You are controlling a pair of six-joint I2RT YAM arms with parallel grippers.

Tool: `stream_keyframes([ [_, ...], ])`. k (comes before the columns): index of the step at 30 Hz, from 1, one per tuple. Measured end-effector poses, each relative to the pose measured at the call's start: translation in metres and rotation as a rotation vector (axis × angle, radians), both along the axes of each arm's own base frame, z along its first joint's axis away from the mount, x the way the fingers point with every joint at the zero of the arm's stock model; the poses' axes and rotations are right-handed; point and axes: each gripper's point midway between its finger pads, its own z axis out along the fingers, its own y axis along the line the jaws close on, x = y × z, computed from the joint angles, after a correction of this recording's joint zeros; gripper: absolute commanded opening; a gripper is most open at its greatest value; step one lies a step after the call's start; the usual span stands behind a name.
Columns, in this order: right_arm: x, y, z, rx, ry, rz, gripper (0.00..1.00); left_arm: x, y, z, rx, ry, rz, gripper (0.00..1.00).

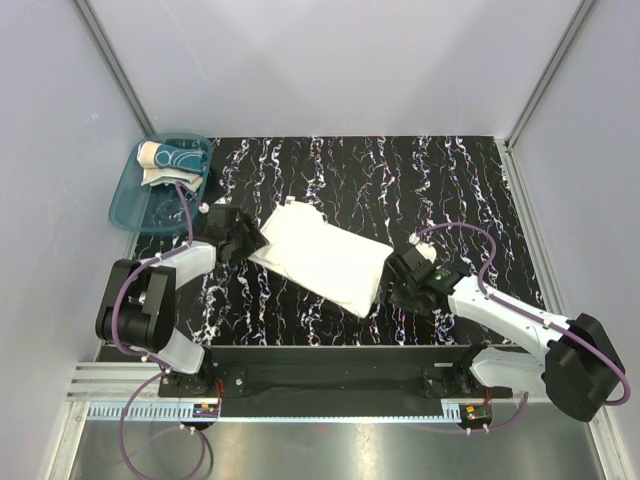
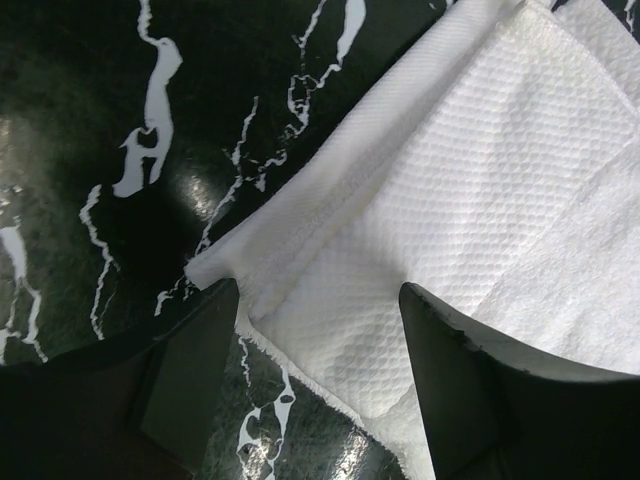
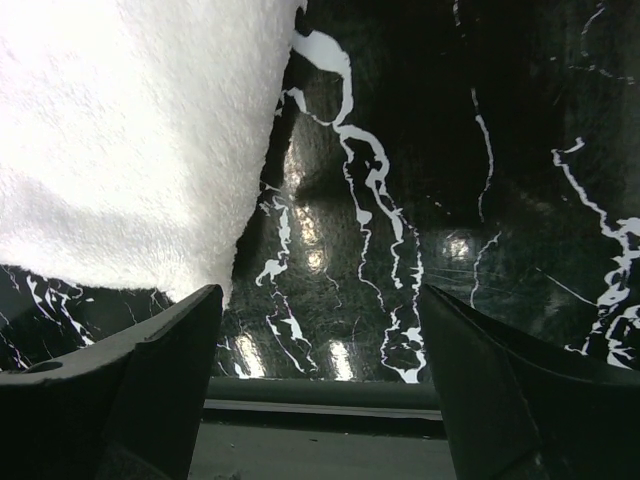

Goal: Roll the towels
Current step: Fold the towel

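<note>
Towels, two items.

Item one: white towel, part waffle-weave, part terry, folded flat and lying slantwise on the black marbled worktop.

Item two: patterned towel, cream with teal print, bundled inside the teal tub. It sits beyond the white towel's left end, well apart from it.

My left pincer: wide, gripping nothing, straddling the white towel's left corner. A waffle-weave face of the cloth lies between the fingers.

My right pincer: wide, gripping nothing, just beside the white towel's right end, over bare worktop.
</note>
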Motion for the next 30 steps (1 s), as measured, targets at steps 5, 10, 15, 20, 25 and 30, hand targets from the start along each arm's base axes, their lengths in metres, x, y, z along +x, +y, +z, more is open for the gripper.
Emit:
stream_keyframes([
  [5,-0.011,0.016,-0.005,0.023,0.005,0.049,0.87,-0.008,0.01,-0.005,0.031,0.04,0.046,0.61],
  [10,-0.015,0.031,-0.012,0.047,0.019,0.069,0.88,-0.012,0.017,-0.009,0.057,0.065,0.086,0.36],
  [15,-0.014,0.035,-0.021,0.049,0.035,0.061,0.88,-0.014,0.021,-0.013,0.088,0.084,0.092,0.08],
  [20,-0.011,0.038,-0.027,0.05,0.041,0.054,0.89,-0.013,0.02,-0.013,0.142,0.096,0.061,0.52],
  [25,-0.009,0.04,-0.026,0.058,0.034,0.054,0.89,-0.009,0.016,-0.006,0.153,0.086,0.055,0.78],
  [30,-0.01,0.04,-0.027,0.058,0.033,0.054,0.89,-0.021,0.026,-0.002,0.193,0.122,0.072,0.79],
])
